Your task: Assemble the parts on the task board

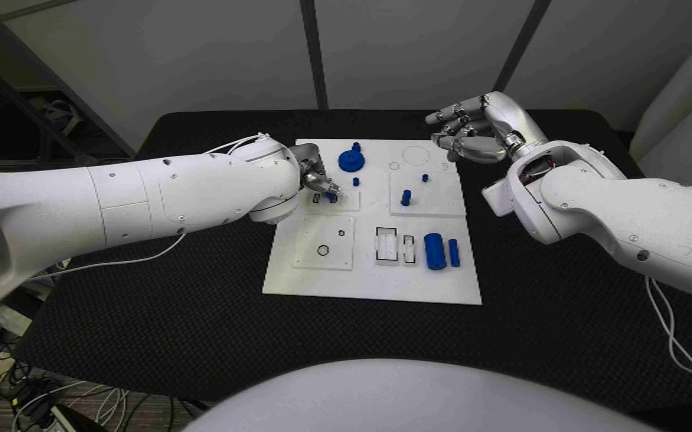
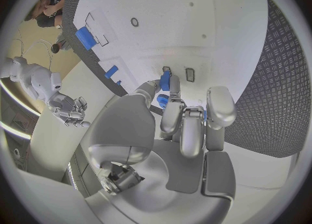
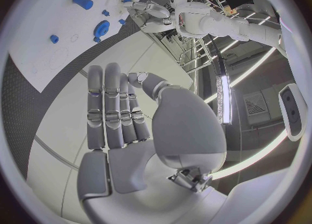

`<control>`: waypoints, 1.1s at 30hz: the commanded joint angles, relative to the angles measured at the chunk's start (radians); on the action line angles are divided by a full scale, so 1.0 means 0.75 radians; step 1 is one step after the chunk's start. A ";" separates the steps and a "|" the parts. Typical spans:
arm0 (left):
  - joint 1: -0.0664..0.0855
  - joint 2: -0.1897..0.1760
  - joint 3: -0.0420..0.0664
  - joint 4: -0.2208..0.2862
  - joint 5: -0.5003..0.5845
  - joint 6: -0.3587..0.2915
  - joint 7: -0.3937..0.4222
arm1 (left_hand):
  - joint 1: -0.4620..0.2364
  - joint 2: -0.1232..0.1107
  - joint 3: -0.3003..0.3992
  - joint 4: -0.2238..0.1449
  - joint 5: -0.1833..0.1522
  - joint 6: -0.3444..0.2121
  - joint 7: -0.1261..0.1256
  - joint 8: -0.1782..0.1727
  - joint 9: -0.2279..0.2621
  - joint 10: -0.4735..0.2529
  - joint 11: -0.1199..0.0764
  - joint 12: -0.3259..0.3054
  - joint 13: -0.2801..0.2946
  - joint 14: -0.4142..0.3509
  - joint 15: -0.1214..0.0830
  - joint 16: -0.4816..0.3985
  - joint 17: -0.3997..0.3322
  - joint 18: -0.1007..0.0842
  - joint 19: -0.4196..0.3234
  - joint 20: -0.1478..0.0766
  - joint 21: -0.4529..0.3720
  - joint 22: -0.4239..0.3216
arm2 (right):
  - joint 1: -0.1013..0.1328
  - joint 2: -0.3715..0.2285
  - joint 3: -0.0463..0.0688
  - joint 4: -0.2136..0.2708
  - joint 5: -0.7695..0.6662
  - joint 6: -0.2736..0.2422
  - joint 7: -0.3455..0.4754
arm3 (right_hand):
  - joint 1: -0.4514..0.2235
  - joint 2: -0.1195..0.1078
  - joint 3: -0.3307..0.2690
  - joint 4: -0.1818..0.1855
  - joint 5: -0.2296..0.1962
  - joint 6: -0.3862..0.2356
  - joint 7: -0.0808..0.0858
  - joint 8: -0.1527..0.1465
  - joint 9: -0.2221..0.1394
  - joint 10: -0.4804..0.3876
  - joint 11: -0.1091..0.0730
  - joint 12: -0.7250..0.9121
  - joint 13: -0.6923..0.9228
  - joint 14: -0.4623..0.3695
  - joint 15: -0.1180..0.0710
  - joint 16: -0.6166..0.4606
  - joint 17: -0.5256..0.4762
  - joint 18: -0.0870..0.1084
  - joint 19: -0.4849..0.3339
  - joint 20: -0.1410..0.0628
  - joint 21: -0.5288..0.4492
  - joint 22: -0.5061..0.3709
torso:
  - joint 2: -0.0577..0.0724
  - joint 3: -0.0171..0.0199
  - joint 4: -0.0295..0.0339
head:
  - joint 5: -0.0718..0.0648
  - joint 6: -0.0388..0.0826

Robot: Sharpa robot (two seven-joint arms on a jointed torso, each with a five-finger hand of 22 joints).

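Left robot hand [image 1: 316,184]: pinches a small blue part [image 2: 165,81] over the task board [image 1: 372,277] (could jam if tilted).
Right robot hand [image 1: 473,128]: empty, fingers loosely spread.

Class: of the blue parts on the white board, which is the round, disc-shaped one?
The disc at the board's far edge, between the two hands; the other blue parts are pegs or cylinders.

The task board [image 1: 372,287] lies at the centre of the table [image 1: 173,332]. The left hand [image 1: 317,182] sits over the board's left portion, at a small part [image 1: 330,195]. The right hand [image 1: 473,127] hangs beyond the board's far right corner, apart from it; two cylinders [image 1: 443,251] lie side by side near the board's right edge.
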 commanded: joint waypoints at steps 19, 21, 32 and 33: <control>-0.005 0.007 0.001 0.003 -0.017 0.029 -0.012 | 0.009 0.013 0.239 -0.251 -0.132 0.013 -0.007 -0.003 0.012 0.007 -0.003 0.006 0.000 0.129 -0.009 0.005 0.290 -0.029 0.006 0.000 0.005 0.015 | 0.003 0.003 0.001 0.000 -0.004 0.006 0.011 | 0.006 0.009 -0.008 0.004 0.004 0.004 0.006 -0.007 -0.002 -0.002 0.007 -0.003 -0.001 0.008 0.001 -0.005 -0.002 0.015 0.004 0.004 -0.009 -0.002 | 0.000 0.0006 0.0001 | -0.002 0.000; -0.005 0.003 0.001 0.007 -0.024 0.020 -0.011 | 0.011 0.015 0.241 -0.252 -0.134 0.014 -0.008 -0.003 0.013 0.008 -0.003 0.008 0.002 0.130 -0.009 0.006 0.292 -0.030 0.008 0.000 0.007 0.017 | 0.003 0.003 0.001 -0.001 -0.004 0.006 0.012 | 0.006 0.009 -0.008 0.004 0.004 0.004 0.006 -0.007 -0.002 -0.002 0.007 -0.003 -0.001 0.008 0.001 -0.005 -0.002 0.015 0.004 0.004 -0.009 -0.002 | 0.000 0.0005 0.0010 | -0.002 0.000; -0.006 -0.035 0.002 0.053 -0.042 -0.054 0.011 | 0.022 0.022 0.252 -0.260 -0.138 0.022 -0.010 0.000 0.017 0.016 -0.005 0.019 0.013 0.132 -0.010 0.012 0.302 -0.033 0.017 0.000 0.022 0.027 | 0.003 0.005 0.001 -0.004 -0.004 0.006 0.014 | 0.006 0.009 -0.008 0.004 0.004 0.004 0.006 -0.007 -0.002 -0.002 0.007 -0.003 -0.001 0.008 0.001 -0.005 -0.002 0.015 0.004 0.004 -0.009 -0.002 | -0.001 -0.0011 0.0015 | -0.001 0.000; -0.006 -0.041 0.002 0.059 -0.047 -0.071 0.016 | 0.022 0.022 0.252 -0.261 -0.138 0.022 -0.010 0.000 0.017 0.017 -0.006 0.020 0.014 0.132 -0.010 0.012 0.302 -0.034 0.017 0.000 0.023 0.027 | 0.003 0.005 0.001 -0.004 -0.004 0.006 0.014 | 0.006 0.009 -0.008 0.004 0.004 0.004 0.006 -0.007 -0.002 -0.002 0.007 -0.003 -0.001 0.008 0.001 -0.005 -0.002 0.015 0.004 0.004 -0.009 -0.002 | -0.001 -0.0013 0.0018 | -0.001 0.000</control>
